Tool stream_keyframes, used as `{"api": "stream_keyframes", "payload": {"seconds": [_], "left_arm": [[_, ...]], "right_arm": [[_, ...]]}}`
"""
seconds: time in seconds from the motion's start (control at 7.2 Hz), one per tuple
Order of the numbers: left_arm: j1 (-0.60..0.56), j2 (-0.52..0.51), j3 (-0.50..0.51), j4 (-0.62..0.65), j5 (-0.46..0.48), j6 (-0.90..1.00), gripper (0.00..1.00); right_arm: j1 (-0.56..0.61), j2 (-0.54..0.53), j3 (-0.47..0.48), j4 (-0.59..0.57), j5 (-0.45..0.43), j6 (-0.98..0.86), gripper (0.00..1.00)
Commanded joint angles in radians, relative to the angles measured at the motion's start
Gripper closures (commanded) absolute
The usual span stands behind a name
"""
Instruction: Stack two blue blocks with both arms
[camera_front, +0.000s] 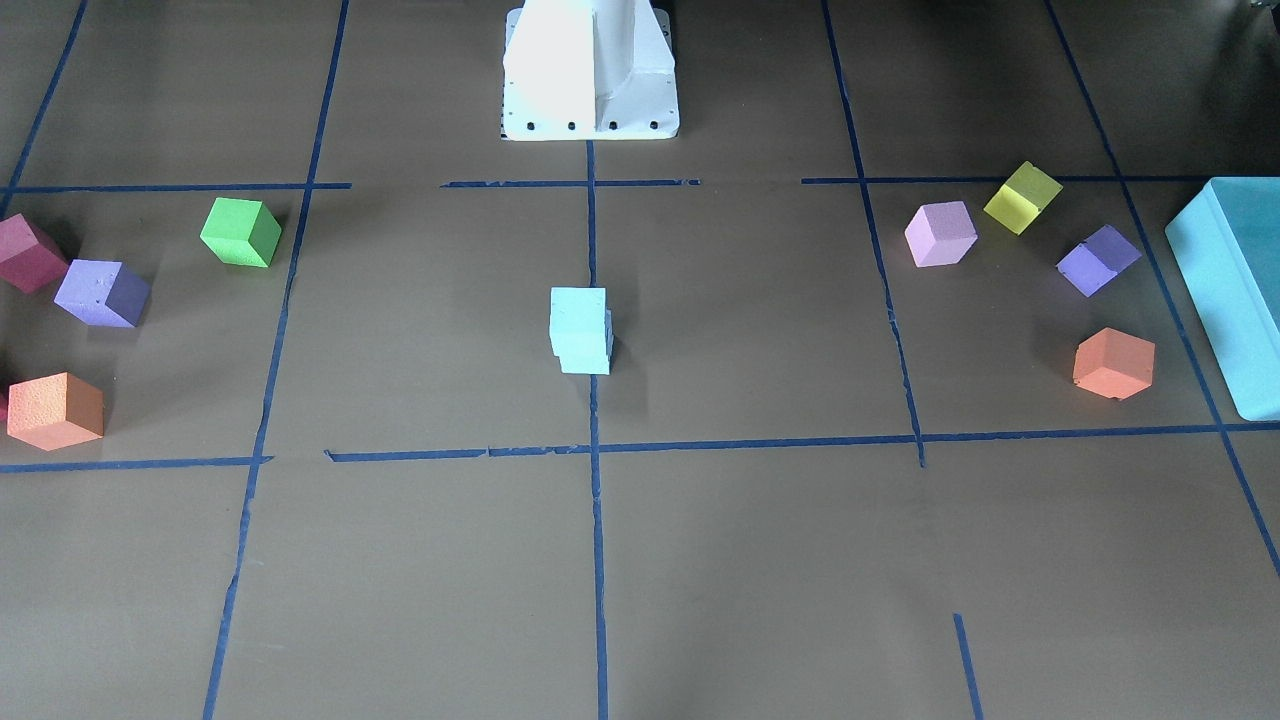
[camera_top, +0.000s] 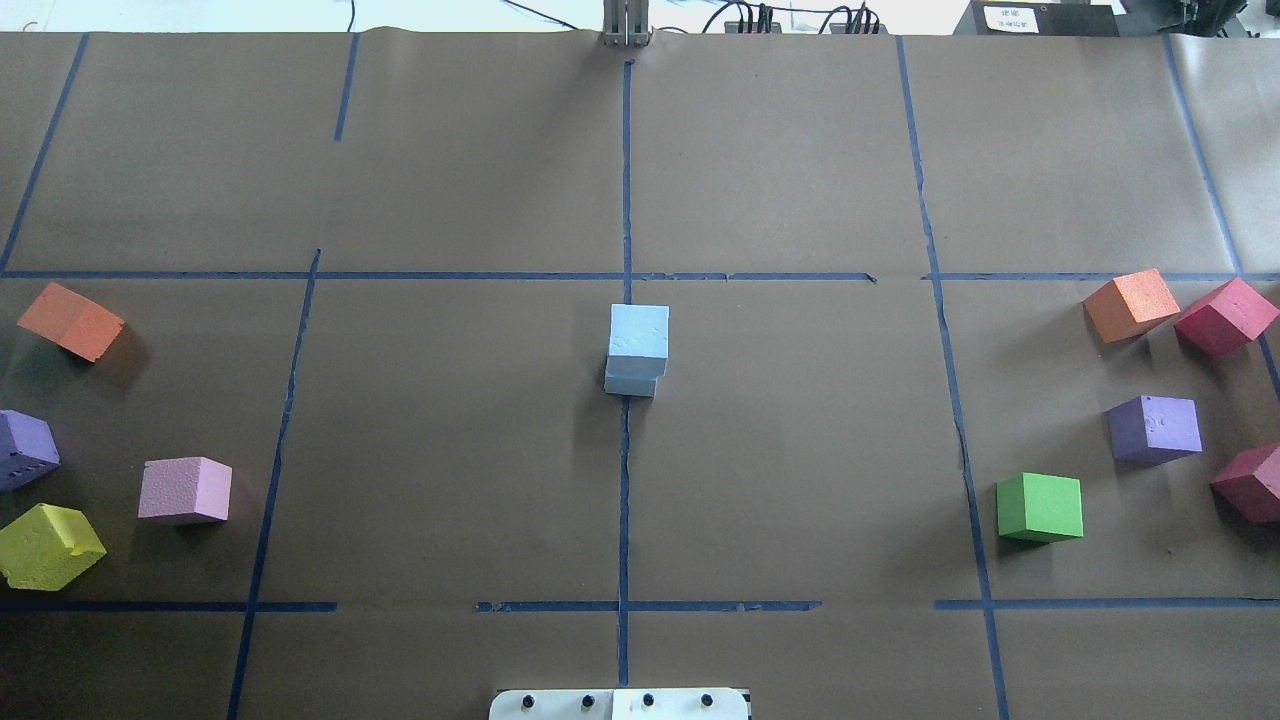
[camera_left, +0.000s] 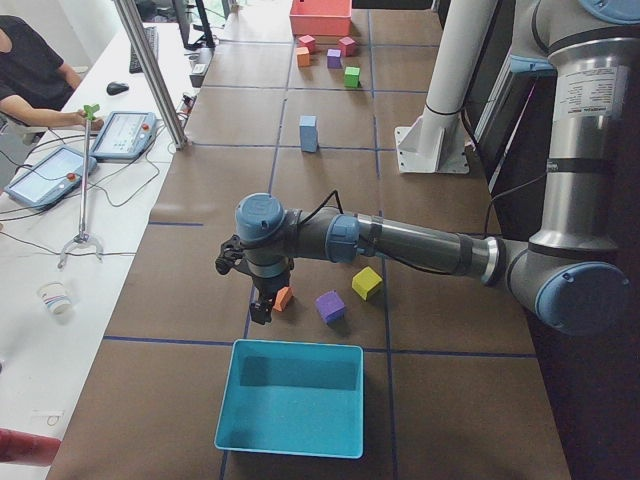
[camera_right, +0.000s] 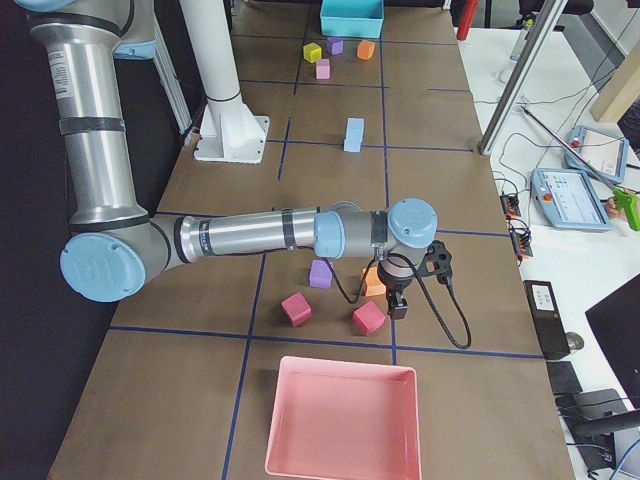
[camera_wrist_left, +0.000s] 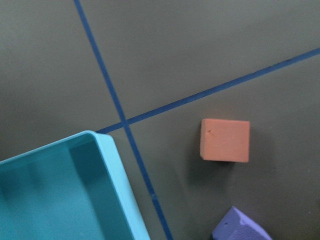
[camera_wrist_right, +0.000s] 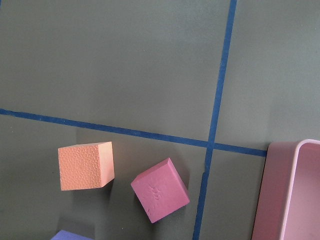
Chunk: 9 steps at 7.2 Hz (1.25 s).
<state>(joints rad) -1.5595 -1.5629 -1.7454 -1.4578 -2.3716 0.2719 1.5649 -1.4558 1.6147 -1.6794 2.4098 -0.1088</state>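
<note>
The two pale blue blocks stand stacked at the table's middle on the centre tape line: the upper block (camera_top: 639, 331) sits on the lower block (camera_top: 630, 386), slightly offset. The stack also shows in the front view (camera_front: 579, 318), the left view (camera_left: 309, 133) and the right view (camera_right: 353, 134). My left gripper (camera_left: 258, 312) hangs over an orange cube (camera_wrist_left: 225, 140) by the teal box (camera_wrist_left: 60, 195), far from the stack. My right gripper (camera_right: 398, 308) hangs over an orange cube (camera_wrist_right: 86, 166) and a magenta cube (camera_wrist_right: 160, 190). I cannot tell whether either gripper is open or shut.
Coloured cubes lie at both table ends: green (camera_top: 1040, 507), purple (camera_top: 1155, 429), pink (camera_top: 186, 490), yellow (camera_top: 48, 545). The teal box (camera_front: 1230, 290) sits at my left end, a pink tray (camera_right: 340, 420) at my right end. The white pedestal (camera_front: 590, 70) stands behind the stack.
</note>
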Motion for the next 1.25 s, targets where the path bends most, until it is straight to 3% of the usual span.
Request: {"api": "stream_keyframes", "payload": {"seconds": [0.0, 1.11], "left_arm": [[-0.011, -0.011, 0.0, 0.007, -0.02, -0.165, 0.0], [-0.01, 0.06, -0.017, -0.013, -0.037, -0.157, 0.0]], "right_arm": [[0.001, -0.011, 0.005, 0.001, -0.001, 0.001, 0.0], [-0.026, -0.038, 0.034, 0.003, -0.003, 0.009, 0.0]]}}
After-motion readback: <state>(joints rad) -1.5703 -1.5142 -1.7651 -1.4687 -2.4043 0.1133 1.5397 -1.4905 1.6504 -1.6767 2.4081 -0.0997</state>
